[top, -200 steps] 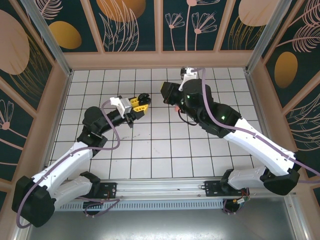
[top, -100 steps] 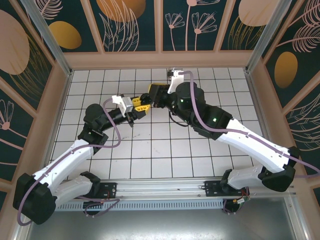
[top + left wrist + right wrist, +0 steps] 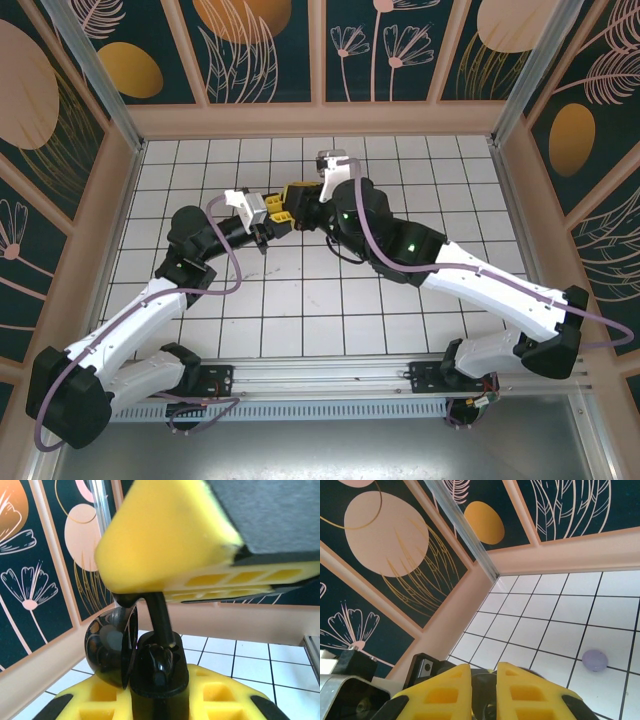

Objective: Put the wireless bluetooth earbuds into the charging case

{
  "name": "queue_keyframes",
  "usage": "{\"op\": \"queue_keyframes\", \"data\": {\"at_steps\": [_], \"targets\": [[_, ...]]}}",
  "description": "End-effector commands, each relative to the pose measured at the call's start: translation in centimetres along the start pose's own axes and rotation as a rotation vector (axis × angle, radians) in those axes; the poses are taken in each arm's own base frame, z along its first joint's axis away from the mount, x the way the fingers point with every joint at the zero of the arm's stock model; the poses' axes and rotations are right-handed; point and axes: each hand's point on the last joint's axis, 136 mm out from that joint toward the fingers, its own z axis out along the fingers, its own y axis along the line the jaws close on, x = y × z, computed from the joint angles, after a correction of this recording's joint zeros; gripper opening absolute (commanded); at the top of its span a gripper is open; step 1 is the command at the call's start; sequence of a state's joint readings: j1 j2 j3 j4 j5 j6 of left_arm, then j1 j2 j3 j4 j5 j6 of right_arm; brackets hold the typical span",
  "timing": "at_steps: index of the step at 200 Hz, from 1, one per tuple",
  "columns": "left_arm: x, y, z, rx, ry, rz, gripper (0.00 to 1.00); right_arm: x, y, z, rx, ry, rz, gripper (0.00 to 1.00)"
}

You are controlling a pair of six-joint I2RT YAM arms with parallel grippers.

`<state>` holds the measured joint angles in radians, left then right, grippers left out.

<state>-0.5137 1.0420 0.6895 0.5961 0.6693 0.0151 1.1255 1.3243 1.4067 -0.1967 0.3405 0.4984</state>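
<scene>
On the left, the left claw (image 3: 283,213) is clamped on a black charging case (image 3: 159,667), whose glossy lid (image 3: 111,647) is swung open to the left. Above the middle of the white tiled worktop (image 3: 330,300), the right claw (image 3: 302,195) is pinched nearly closed around a black earbud (image 3: 159,612), its stem reaching down to touch the case. Further right, in the right wrist view, a round lilac disc (image 3: 595,660) lies on a tile
</scene>
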Motion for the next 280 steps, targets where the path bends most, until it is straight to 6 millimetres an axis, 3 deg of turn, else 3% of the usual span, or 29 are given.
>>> {"op": "queue_keyframes", "data": {"at_steps": [1, 93, 192, 280], "targets": [[-1.8, -0.3, 0.2, 0.019, -0.035, 0.033, 0.0, -1.6, 0.4, -1.6, -0.018, -0.072, -0.006, 0.14], [-1.9, -0.4, 0.2, 0.025, -0.036, 0.027, 0.0, -3.1, -0.2, -3.2, 0.0, -0.152, -0.006, 0.14], [-2.6, -0.6, 0.3, 0.039, -0.052, 0.022, 0.0, -1.2, -0.8, -1.1, 0.029, -0.101, -0.029, 0.14], [-3.0, -0.7, 0.1, 0.036, -0.063, 0.032, 0.0, 0.9, -2.8, 0.3, 0.076, -0.044, -0.033, 0.13]]}}
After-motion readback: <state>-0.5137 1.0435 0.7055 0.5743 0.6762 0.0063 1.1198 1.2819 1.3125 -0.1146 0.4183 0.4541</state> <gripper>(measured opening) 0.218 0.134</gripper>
